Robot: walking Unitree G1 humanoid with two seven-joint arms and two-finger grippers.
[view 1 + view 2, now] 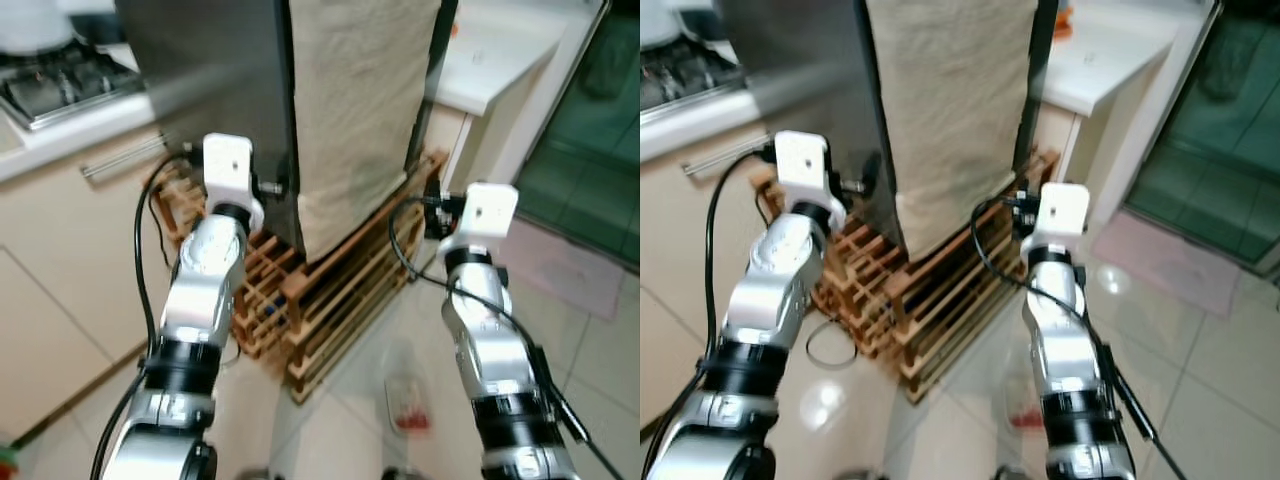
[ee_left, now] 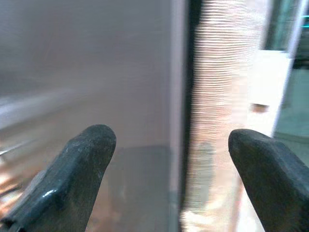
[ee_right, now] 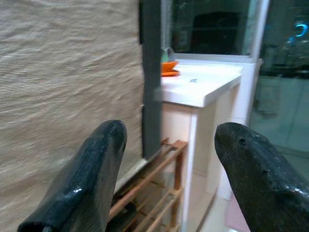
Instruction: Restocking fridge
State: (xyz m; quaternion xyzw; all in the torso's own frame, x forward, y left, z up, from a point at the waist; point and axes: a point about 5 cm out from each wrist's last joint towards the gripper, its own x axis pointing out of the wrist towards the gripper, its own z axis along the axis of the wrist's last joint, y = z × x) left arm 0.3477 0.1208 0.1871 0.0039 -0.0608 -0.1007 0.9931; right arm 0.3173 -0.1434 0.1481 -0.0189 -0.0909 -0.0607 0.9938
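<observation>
Directly ahead stands the dark fridge [image 1: 215,90], a beige cloth [image 1: 355,110] draped down its front, on a wooden rack [image 1: 320,300]. Left hand [image 2: 169,159] is open at the fridge's edge; right hand [image 3: 166,164] is open beside the cloth, near the white surface [image 3: 203,84]
</observation>
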